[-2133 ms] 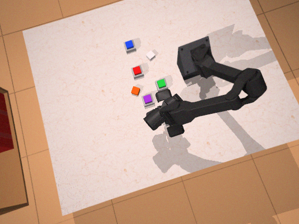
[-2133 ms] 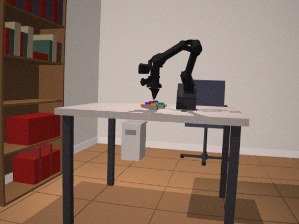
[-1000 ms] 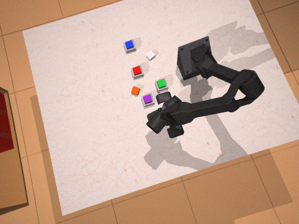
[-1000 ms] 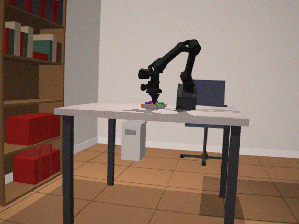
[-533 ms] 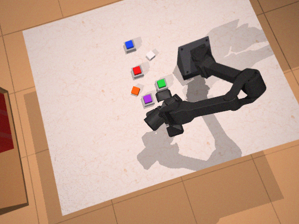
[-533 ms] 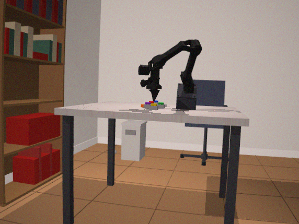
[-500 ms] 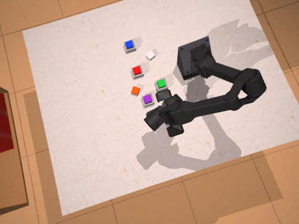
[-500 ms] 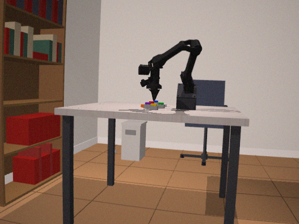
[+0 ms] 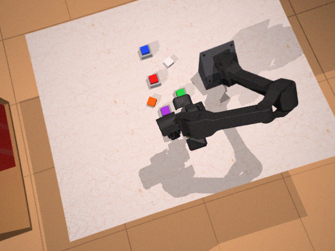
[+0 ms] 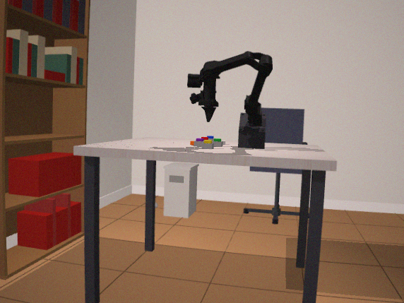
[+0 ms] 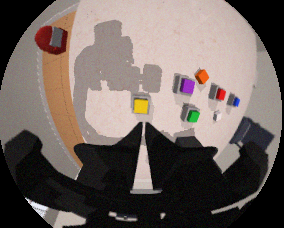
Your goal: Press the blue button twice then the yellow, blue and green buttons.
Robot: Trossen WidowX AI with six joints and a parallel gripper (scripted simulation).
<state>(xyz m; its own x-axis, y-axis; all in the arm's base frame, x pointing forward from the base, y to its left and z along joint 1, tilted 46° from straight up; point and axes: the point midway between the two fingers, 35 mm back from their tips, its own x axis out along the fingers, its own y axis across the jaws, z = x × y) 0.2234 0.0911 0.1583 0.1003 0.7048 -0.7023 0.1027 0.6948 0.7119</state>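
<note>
My gripper (image 10: 208, 119) (image 11: 143, 124) is shut and empty, pointing straight down, well above the table. The yellow button (image 11: 141, 105) (image 10: 208, 141) lies right below its tips; in the top view the arm (image 9: 222, 116) hides it. The blue button (image 9: 144, 50) (image 11: 236, 102) is farthest from the gripper, at the far end of the group. The green button (image 9: 180, 92) (image 11: 193, 115) sits close beside the wrist, partly under it in the top view.
A purple button (image 9: 165, 110) (image 11: 187, 85) and a red button (image 9: 153, 78) (image 11: 221, 94) stand in the group. An orange block (image 9: 151, 101) (image 11: 202, 76) and a white block (image 9: 168, 61) (image 11: 217, 117) lie among them. The arm's base (image 9: 216, 65) stands right of the group.
</note>
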